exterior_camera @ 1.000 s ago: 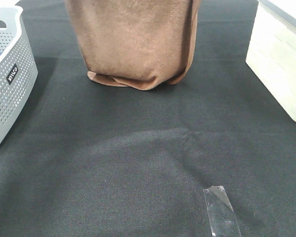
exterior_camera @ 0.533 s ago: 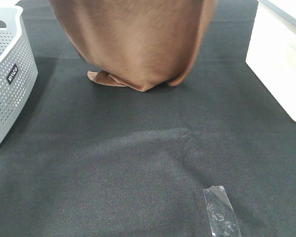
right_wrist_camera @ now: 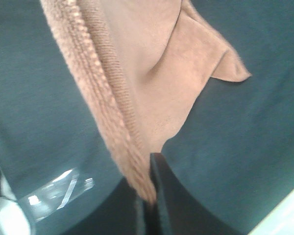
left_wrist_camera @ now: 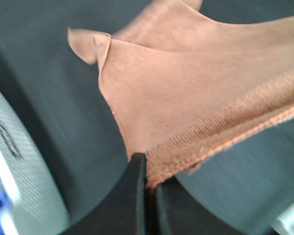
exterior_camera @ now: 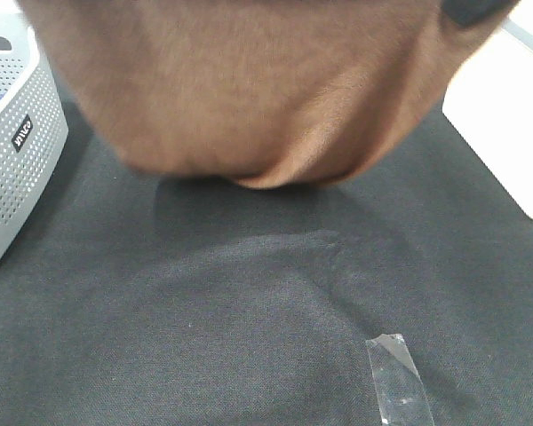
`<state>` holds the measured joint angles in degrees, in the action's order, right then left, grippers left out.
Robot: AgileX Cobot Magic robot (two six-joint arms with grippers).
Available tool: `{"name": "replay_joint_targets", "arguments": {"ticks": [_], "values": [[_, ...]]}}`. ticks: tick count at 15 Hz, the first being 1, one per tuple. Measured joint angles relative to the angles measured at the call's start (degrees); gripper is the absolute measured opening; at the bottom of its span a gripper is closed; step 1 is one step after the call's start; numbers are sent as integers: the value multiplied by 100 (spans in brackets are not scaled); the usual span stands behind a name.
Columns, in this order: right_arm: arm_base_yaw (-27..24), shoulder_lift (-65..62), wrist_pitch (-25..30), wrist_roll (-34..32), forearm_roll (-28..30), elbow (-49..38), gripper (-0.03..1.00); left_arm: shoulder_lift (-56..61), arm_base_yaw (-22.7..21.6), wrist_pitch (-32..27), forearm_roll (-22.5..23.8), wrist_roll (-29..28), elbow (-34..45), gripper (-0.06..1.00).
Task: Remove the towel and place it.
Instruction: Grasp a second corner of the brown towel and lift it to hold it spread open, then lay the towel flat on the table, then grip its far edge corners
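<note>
While our left claw [left_wrist_camera: 147,164] and right claw [right_wrist_camera: 152,164] each pinch tight on the towel [exterior_camera: 249,89], lifted above the table [exterior_camera: 249,337], we judge removal done and placing left.

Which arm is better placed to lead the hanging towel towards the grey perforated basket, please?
Probably left: the left gripper is shut on the towel, with the grey basket close beside it. The right gripper pinches the towel farther from it.

Grip: your right gripper [right_wrist_camera: 149,205] has its jaws pinched together on the towel's [right_wrist_camera: 147,63] stitched edge.
Towel: it hangs above the black cloth [right_wrist_camera: 245,147], with one corner sticking out.
Cloth: you can see a shiny clear strip [right_wrist_camera: 59,191] on it.
</note>
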<state>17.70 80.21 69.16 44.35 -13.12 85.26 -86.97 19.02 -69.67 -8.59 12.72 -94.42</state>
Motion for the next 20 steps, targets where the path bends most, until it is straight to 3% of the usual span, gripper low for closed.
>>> {"name": "replay_joint_targets", "arguments": {"ticks": [4, 9, 14, 20], "values": [[6, -676, -11, -172, -332, -1129, 0, 1157, 11, 11, -327, -29, 1507, 0], [34, -1587, -34, -1043, -636, -2246, 0, 2355, 29, 63, -550, -201, 3037, 0], [40, -2716, -63, -1536, -1123, -2893, 0, 3409, 46, 155, -653, -521, 3501, 0], [40, -3180, -103, -1558, -1392, -4148, 0, 3380, 46, 166, -877, -516, 4635, 0]]}}
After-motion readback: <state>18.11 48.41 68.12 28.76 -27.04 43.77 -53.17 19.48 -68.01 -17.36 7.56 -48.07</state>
